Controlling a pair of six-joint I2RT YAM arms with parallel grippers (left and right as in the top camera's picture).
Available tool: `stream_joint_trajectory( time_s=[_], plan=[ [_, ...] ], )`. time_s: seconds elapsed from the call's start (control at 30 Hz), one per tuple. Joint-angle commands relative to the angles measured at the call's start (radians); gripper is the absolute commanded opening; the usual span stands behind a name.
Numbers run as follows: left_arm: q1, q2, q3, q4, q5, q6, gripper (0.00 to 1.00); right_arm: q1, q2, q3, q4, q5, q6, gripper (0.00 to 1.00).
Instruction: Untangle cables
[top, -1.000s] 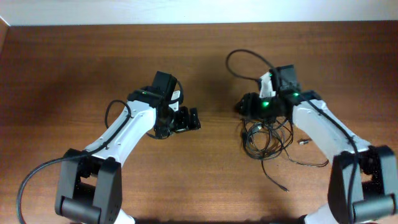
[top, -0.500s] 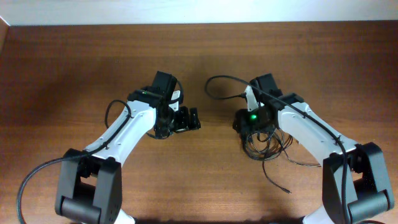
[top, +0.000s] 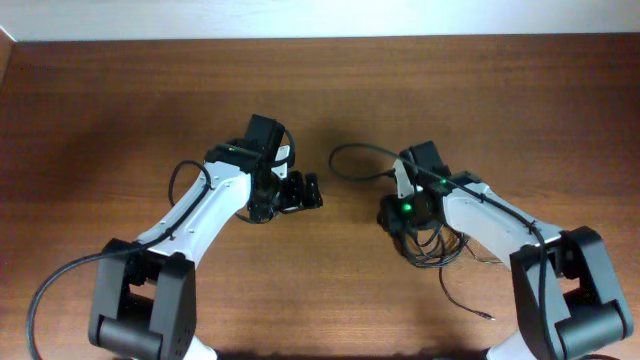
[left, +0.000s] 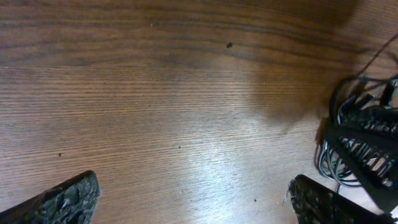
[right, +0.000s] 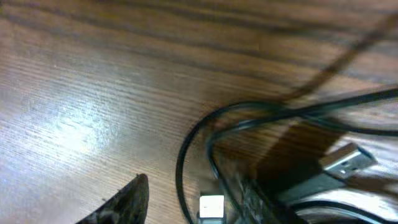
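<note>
Black, thin cables (top: 440, 245) lie in a tangled heap on the wooden table (top: 150, 90), right of centre. The right wrist view shows a silver-tipped plug (right: 348, 158) among them. My right end effector (top: 392, 215) sits over the heap's left edge, and I cannot tell whether it grips. My left end effector (top: 300, 192) hovers further left, apart from the cables, fingers spread wide and holding nothing.
</note>
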Motion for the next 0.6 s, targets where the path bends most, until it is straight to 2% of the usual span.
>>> stream_joint_trajectory(
  time_s=[0.0, 0.03, 0.1, 0.17, 0.23, 0.47, 0.57],
  plan=[
    [-0.002, -0.008, -0.003, -0.001, -0.008, -0.005, 0.99, 0.006, 0.014, -0.040, 0.000, -0.019, 0.014, 0.44],
    [-0.002, -0.008, -0.003, -0.001, -0.007, -0.005, 0.99, 0.006, 0.014, -0.040, -0.001, -0.046, 0.014, 0.43],
    [-0.002, -0.008, -0.003, -0.001, -0.007, -0.005, 0.99, 0.007, 0.014, -0.040, 0.005, -0.225, 0.044, 0.42],
    [-0.002, -0.008, -0.003, -0.001, -0.007, -0.005, 1.00, 0.018, 0.014, -0.040, 0.003, -0.253, 0.124, 0.36],
    [-0.002, -0.008, -0.003, -0.001, -0.007, -0.005, 0.99, 0.038, 0.014, -0.042, 0.003, -0.249, 0.138, 0.31],
    [-0.002, -0.008, -0.003, -0.001, -0.007, -0.005, 0.99, 0.041, 0.013, -0.031, -0.027, -0.209, 0.137, 0.32],
    [-0.002, -0.008, -0.003, -0.001, -0.007, -0.005, 0.99, 0.042, 0.011, 0.079, -0.206, -0.196, 0.052, 0.40]
  ],
)
